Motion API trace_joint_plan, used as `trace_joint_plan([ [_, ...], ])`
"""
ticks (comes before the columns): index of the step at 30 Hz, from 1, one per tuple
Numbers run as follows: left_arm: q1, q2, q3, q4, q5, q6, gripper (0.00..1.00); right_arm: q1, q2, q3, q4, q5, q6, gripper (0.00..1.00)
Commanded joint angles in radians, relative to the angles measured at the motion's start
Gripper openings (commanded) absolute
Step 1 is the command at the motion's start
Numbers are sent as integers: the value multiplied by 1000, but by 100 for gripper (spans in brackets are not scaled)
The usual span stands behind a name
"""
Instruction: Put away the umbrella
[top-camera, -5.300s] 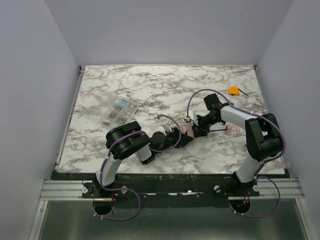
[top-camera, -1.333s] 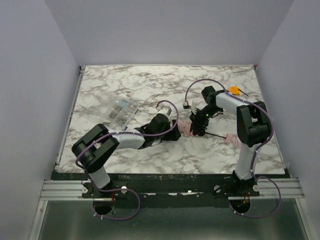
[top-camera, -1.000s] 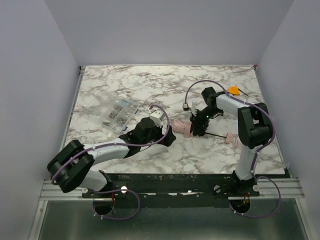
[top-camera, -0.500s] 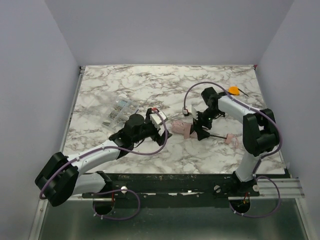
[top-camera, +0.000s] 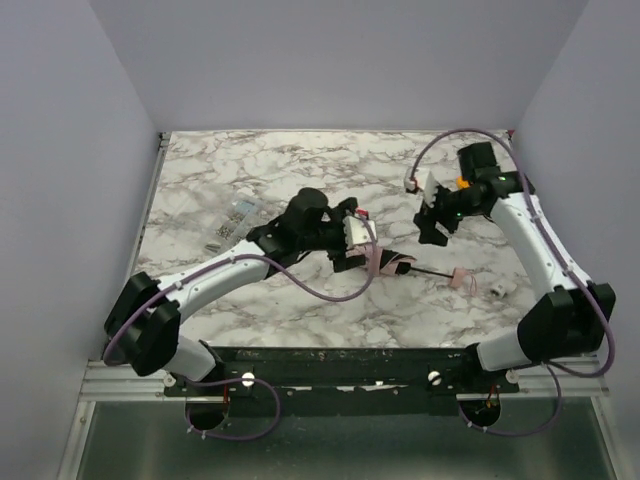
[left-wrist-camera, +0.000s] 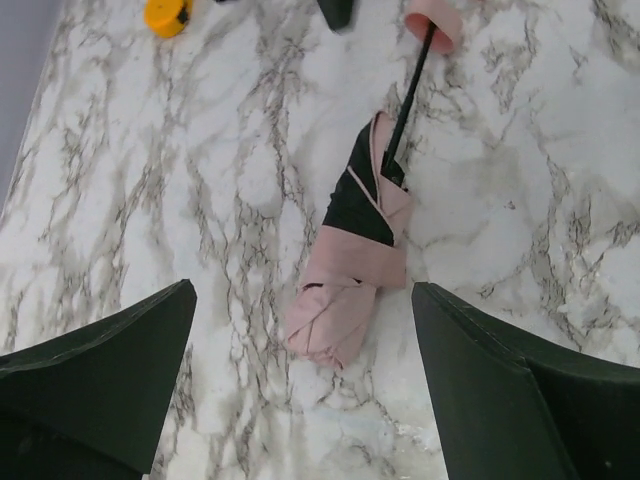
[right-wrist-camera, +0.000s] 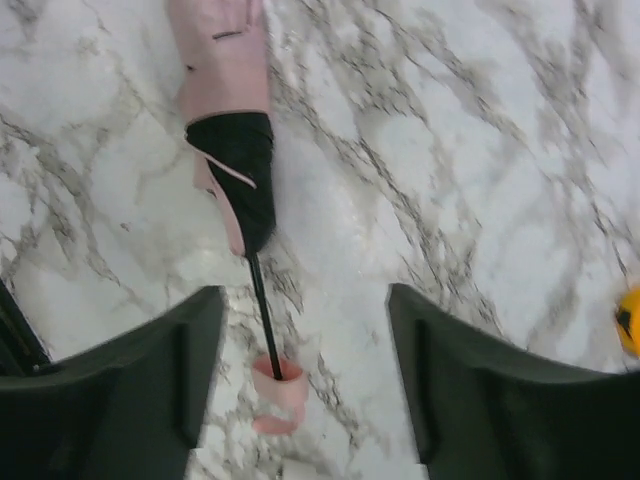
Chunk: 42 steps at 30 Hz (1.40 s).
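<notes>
The pale pink umbrella (top-camera: 386, 263) lies folded on the marble table, its dark shaft (top-camera: 432, 271) running right to the small pink handle (top-camera: 462, 279). My left gripper (top-camera: 352, 255) hovers open just left of the folded canopy. In the left wrist view the canopy bundle (left-wrist-camera: 350, 270) lies below and between the spread fingers (left-wrist-camera: 110, 380), untouched. My right gripper (top-camera: 434, 230) hangs open above and behind the shaft. In the right wrist view the handle (right-wrist-camera: 278, 395) and shaft (right-wrist-camera: 262, 310) lie on the table under the open right gripper (right-wrist-camera: 305, 292).
A small orange object (top-camera: 466, 182) sits at the back right, partly behind the right arm. A clear packet of metal parts (top-camera: 236, 222) lies at the left. A small white piece (top-camera: 498, 290) rests near the handle. Walls close in on three sides.
The right gripper has let go of the umbrella and risen toward the back right. The left arm has risen and turned by the canopy. The umbrella now lies free.
</notes>
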Motion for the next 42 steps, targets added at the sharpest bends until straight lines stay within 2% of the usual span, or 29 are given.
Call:
trace_joint_plan([
  [1,-84,180,211,-441,-13,392,89,-199,-126,-82,-41,-76,104,61],
  [2,-90,226,245,-482,-22,430,88,-272,-152,-126,-28,-66,117,45],
  [4,-95,302,304,-523,-41,481,87,-371,-200,-209,3,-25,130,26],
  [7,-97,389,378,-548,-48,537,86,-500,-250,-307,23,-23,139,15],
  [11,-103,488,477,-559,-81,578,84,-636,-258,-393,59,-28,152,6],
  [19,-127,627,633,-612,-43,572,80,-733,-168,-500,127,-8,120,4],
  [23,-152,676,657,-625,-81,543,74,-732,-150,-543,194,-17,154,4],
  [29,-172,708,635,-628,-133,507,61,-729,-118,-594,371,-16,301,0],
  [32,-177,719,639,-636,-150,496,55,-671,-81,-610,407,11,355,0],
  [34,-178,726,653,-651,-149,481,50,-605,-64,-632,457,50,403,0],
  [37,-179,743,691,-691,-148,456,41,-443,-30,-626,479,83,495,0],
  [42,-184,769,731,-745,-136,440,30,-224,5,-526,466,91,579,0],
])
